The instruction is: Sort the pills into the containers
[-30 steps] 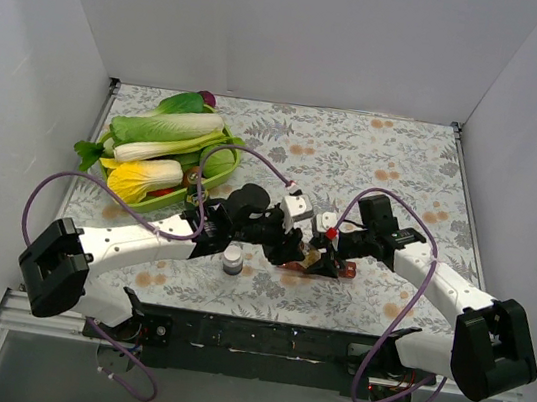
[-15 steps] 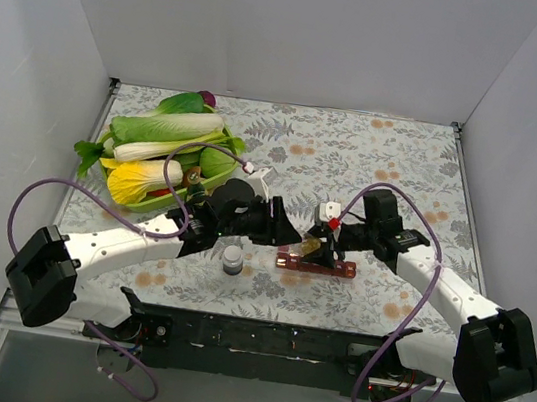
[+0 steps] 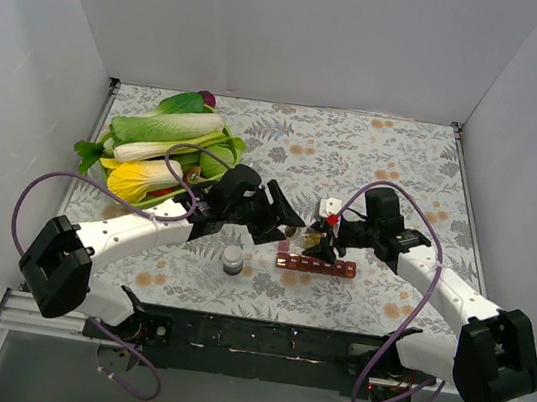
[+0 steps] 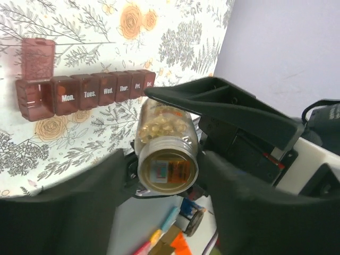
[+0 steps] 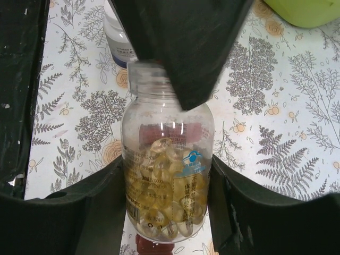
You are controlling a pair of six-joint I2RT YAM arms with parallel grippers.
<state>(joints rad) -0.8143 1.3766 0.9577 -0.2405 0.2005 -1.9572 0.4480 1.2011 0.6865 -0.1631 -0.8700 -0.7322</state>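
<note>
Your left gripper [image 3: 291, 227], drawn back half a second ago, has come forward again. Its fingers now flank the mouth end of the bottle [image 5: 167, 175], but I cannot tell if they press. The right gripper [image 3: 316, 241] is clamped on the bottle's body. The organiser [image 4: 87, 93] lies close under it, end lid [image 4: 37, 58] up. The pills [image 5: 159, 159] are in the bottle, so the sorting has probably not begun.

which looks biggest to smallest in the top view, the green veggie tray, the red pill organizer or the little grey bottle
1. green veggie tray, largest by far, though it sits farthest back
2. red pill organizer, a long thin strip
3. grey bottle, smallest, about as near as the strip
</note>
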